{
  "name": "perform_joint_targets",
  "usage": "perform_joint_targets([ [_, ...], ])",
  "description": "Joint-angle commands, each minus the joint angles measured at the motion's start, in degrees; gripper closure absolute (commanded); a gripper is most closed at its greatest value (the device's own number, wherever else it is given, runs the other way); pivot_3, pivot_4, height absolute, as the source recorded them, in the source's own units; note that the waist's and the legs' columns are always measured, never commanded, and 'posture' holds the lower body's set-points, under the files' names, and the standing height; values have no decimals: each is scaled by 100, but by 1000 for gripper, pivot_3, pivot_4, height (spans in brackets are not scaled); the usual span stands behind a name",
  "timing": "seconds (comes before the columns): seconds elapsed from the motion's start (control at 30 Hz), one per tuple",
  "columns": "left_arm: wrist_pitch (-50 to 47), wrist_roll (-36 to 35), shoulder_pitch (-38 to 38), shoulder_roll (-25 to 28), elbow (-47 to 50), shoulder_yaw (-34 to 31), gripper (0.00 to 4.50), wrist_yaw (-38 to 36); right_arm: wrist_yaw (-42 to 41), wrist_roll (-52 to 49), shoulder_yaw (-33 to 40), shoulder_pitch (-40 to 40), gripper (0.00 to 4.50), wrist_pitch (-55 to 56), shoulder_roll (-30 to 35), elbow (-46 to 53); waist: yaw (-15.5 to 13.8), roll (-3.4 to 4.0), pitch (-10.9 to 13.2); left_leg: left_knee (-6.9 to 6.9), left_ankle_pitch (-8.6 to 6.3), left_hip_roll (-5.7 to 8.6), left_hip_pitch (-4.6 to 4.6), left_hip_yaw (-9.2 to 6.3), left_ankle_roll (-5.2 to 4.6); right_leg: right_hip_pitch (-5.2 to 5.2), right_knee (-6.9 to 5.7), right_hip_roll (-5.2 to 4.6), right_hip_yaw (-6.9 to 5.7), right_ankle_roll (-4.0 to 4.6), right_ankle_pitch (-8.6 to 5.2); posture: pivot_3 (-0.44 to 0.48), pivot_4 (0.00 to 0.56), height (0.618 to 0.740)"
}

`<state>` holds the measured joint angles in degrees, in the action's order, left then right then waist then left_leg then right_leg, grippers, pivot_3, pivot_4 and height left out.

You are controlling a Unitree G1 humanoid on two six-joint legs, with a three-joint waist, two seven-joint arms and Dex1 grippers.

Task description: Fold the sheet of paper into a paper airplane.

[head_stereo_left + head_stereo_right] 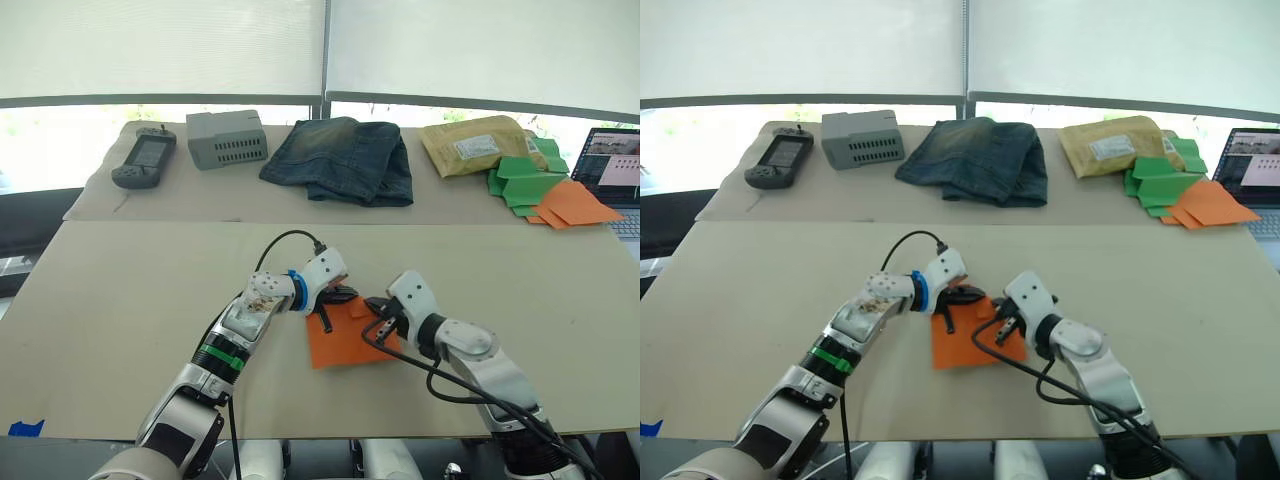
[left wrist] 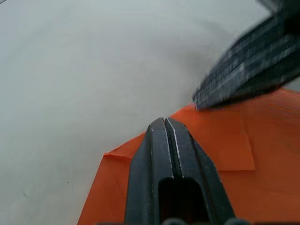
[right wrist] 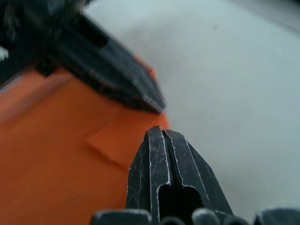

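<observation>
Far table (image 1: 90, 200): handheld controller (image 1: 144, 158), grey box (image 1: 227, 138), jeans (image 1: 341, 158), envelope (image 1: 479, 144), paper pile (image 1: 545, 188), laptop (image 1: 615, 170).

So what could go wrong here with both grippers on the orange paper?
Both the left gripper and right gripper are shut, working close together at the far edge of the sheet of paper; they might collide. The thin sheet lies loose on the table, so pressing could slide it or skew the small folded corner.

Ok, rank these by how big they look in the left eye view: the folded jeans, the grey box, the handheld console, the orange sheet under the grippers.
1. Folded jeans, clearly the largest.
2. Orange sheet; it lies nearer the camera, so its rank is unsure.
3. Grey box, then the handheld console, which looks smaller.
</observation>
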<state>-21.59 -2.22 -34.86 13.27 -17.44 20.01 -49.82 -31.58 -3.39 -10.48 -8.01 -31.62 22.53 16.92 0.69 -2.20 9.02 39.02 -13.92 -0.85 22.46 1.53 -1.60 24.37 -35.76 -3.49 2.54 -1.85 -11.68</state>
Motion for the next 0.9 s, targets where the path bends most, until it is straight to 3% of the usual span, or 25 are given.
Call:
perform_joint_targets([
  [0.03,-20,27,-55,21,-128,-136,4500,145,67,26,-43,61,4491,33,-18,-138,2,0,0,1,0,0,-1,-2,0,-2,2,0,0,-3,1,0,150,722],
  [0.57,-47,110,-203,715,-510,-531,4500,342,-14,-11,-34,47,4491,-28,81,-350,26,-1,-2,1,0,-5,-24,-6,0,-13,-8,7,-1,-3,2,0,150,722],
  [0.77,-464,-542,-113,746,38,-1343,4500,437,-143,-24,-110,-77,4491,190,35,-330,33,-1,-2,-1,0,-9,-20,-8,0,-5,-9,9,-2,-1,2,0,150,722],
  [0.9,-1770,-1273,112,920,1031,-1918,4500,417,-203,-35,-148,-236,4491,329,-40,-471,51,-6,1,-2,0,-12,-8,-9,1,3,-5,6,-1,-1,1,0,150,722],
])
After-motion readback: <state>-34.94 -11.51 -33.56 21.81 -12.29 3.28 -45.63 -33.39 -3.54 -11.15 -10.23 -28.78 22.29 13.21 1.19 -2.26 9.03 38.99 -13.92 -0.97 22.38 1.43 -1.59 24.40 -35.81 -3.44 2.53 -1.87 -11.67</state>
